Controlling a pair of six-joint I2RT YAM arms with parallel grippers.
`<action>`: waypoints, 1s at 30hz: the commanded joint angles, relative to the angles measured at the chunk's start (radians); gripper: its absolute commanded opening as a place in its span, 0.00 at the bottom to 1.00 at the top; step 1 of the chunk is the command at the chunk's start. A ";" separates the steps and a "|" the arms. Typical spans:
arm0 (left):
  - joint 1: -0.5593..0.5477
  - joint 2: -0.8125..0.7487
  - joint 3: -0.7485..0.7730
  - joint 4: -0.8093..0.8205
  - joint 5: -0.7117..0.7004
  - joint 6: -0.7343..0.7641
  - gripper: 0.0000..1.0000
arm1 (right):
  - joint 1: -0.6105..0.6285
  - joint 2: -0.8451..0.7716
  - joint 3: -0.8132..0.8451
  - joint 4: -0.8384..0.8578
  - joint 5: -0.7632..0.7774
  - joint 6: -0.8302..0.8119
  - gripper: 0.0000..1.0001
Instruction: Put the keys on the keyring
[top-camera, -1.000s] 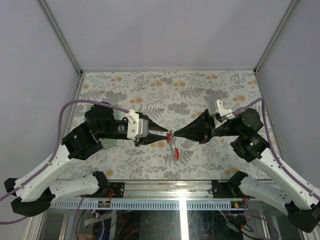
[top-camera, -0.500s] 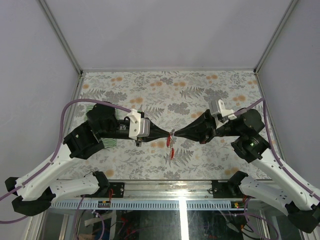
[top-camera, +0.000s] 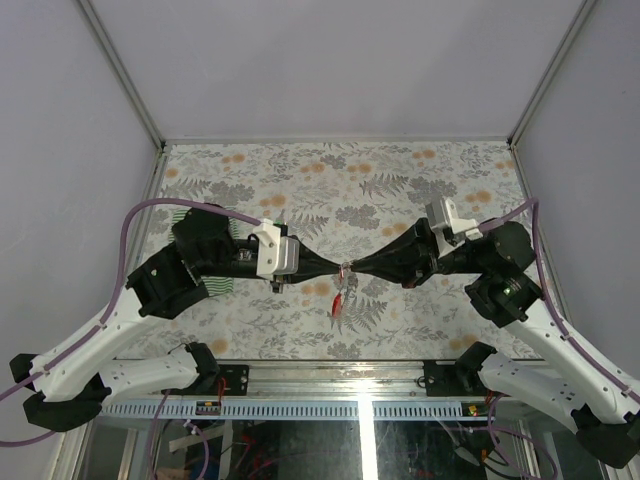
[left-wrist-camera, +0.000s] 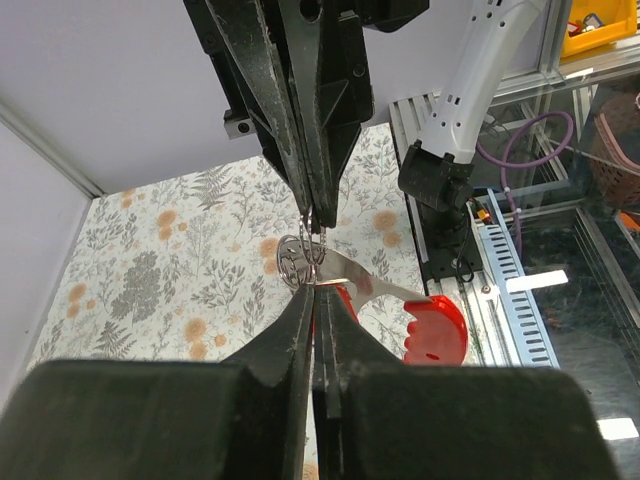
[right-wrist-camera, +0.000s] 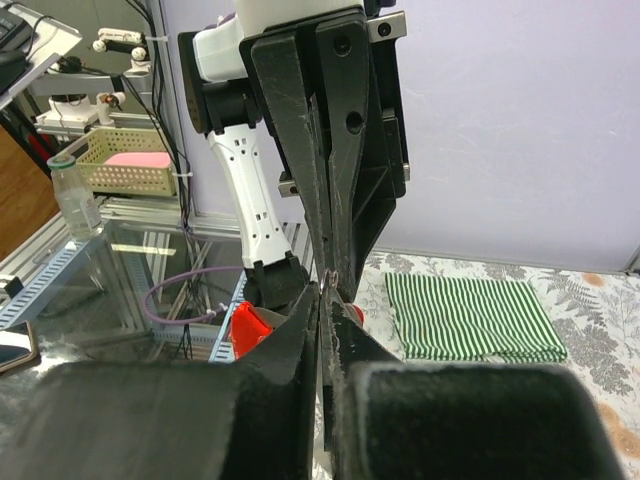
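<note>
Centre of overhead frame, above table: left gripper (top-camera: 336, 268) and right gripper (top-camera: 351, 268) meet tip to tip at keyring (left-wrist-camera: 298, 262). Right jaws clenched on ring's top. Left jaws clamped tight at its lower edge, on wire or key, cannot tell. Silvery key (left-wrist-camera: 372, 287) with red tag (left-wrist-camera: 436, 330) dangles from ring. Best practice, likely: steady ring, no twisting, ease key along coil. Below, floral tablecloth (top-camera: 400, 190). Green-and-white striped cloth (right-wrist-camera: 470, 318) lower right in right-wrist frame. Plain pale walls (top-camera: 330, 70) behind.
</note>
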 joint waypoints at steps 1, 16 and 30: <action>-0.003 -0.002 0.002 0.058 -0.003 -0.013 0.00 | 0.006 -0.029 0.007 0.182 0.049 0.075 0.00; -0.002 -0.029 -0.043 0.182 0.010 -0.075 0.16 | 0.006 -0.039 -0.035 0.268 0.091 0.109 0.00; -0.002 -0.114 -0.276 0.691 -0.037 -0.370 0.24 | 0.006 -0.039 0.003 0.193 0.036 0.052 0.00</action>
